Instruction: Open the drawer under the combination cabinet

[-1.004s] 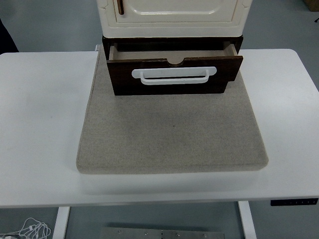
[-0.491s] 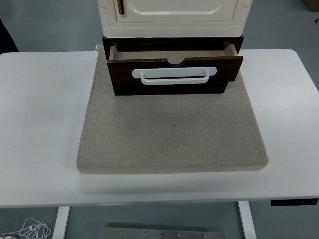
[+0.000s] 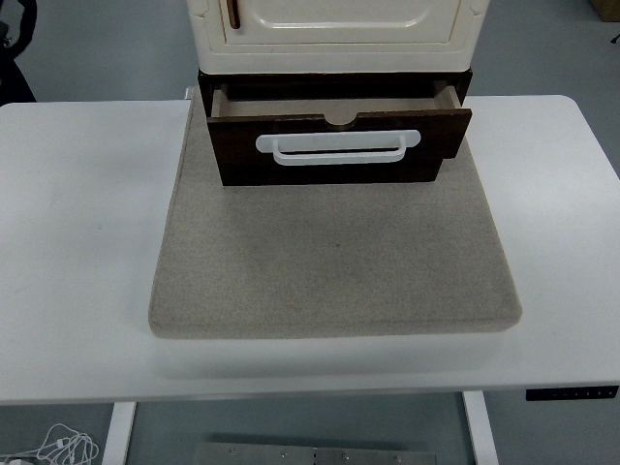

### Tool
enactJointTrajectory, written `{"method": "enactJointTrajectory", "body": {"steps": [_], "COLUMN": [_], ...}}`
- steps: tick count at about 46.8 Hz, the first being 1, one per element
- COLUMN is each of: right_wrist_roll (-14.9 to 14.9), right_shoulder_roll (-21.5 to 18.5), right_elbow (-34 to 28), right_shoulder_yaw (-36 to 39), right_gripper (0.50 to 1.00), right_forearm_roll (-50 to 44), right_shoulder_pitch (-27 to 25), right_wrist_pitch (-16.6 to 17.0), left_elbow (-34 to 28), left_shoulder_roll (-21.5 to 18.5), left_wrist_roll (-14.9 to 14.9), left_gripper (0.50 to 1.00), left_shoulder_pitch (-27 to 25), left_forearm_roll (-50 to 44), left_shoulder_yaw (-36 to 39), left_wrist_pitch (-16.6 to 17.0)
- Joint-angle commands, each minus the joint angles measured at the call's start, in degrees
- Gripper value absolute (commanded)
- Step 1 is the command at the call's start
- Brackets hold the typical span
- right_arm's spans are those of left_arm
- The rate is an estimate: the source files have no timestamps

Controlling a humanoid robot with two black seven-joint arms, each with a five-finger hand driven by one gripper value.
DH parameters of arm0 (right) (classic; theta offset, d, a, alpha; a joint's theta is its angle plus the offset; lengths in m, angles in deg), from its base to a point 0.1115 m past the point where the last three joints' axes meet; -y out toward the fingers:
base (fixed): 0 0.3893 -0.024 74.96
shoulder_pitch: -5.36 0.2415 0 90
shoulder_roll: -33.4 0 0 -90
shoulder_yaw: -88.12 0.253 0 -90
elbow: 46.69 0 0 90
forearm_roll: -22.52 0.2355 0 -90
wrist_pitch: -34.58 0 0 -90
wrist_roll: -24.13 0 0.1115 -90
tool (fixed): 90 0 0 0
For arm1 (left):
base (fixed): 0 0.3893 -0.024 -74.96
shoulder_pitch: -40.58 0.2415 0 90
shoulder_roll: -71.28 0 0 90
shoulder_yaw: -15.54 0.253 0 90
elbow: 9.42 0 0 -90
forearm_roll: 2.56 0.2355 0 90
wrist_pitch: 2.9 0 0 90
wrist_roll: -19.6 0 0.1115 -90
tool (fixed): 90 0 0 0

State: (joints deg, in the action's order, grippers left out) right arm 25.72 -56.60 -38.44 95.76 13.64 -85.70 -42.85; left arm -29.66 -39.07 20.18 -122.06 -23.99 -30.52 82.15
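Observation:
A cream combination cabinet (image 3: 337, 29) stands at the back of a grey felt mat (image 3: 334, 252). Under it sits a dark brown drawer (image 3: 339, 145), pulled out toward me by a short way, so its pale inside (image 3: 329, 105) shows along the top. A white bar handle (image 3: 338, 147) runs across the drawer's front. Neither robot hand appears in the head view.
The mat lies on a white table (image 3: 77, 242) whose near edge runs along the bottom. A dark object (image 3: 15, 39) shows at the top left corner beyond the table. White cables (image 3: 58, 448) lie on the floor at the lower left.
A dark object has come further into the top left corner. The drawer and cabinet have not moved.

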Motion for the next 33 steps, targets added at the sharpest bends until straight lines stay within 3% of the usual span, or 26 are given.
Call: {"method": "enactJointTrajectory", "body": {"steps": [1,8,24,33], "right_wrist_roll": [-0.09,-0.09,-0.18,-0.18], "right_shoulder_roll": [0.00,0.00,0.00,0.00], "right_elbow": [0.01,0.01,-0.08,0.01], "right_shoulder_yaw": [-0.17,-0.09,0.00,0.00], "right_gripper": [0.926,0.926,0.926,0.926], "right_forearm_roll": [0.00,0.00,0.00,0.00], "right_shoulder_pitch": [0.00,-0.08,-0.52,-0.52], "right_wrist_pitch": [0.09,0.00,0.00,0.00], "left_elbow": [1.52,1.70,1.87,3.71], "left_shoulder_roll": [1.97,2.50,3.56,6.63], "left_wrist_roll": [0.83,0.92,0.92,0.92], "left_gripper": [1.000,1.000,1.000,1.000], "left_shoulder_pitch": [1.79,4.78,8.74,8.65], "left_forearm_roll": [-0.72,-0.89,-3.44,-3.44], "left_shoulder_yaw": [-1.23,-4.13,-5.10,-5.19], "left_wrist_pitch": [-3.12,-6.91,-6.38,-6.30]}}
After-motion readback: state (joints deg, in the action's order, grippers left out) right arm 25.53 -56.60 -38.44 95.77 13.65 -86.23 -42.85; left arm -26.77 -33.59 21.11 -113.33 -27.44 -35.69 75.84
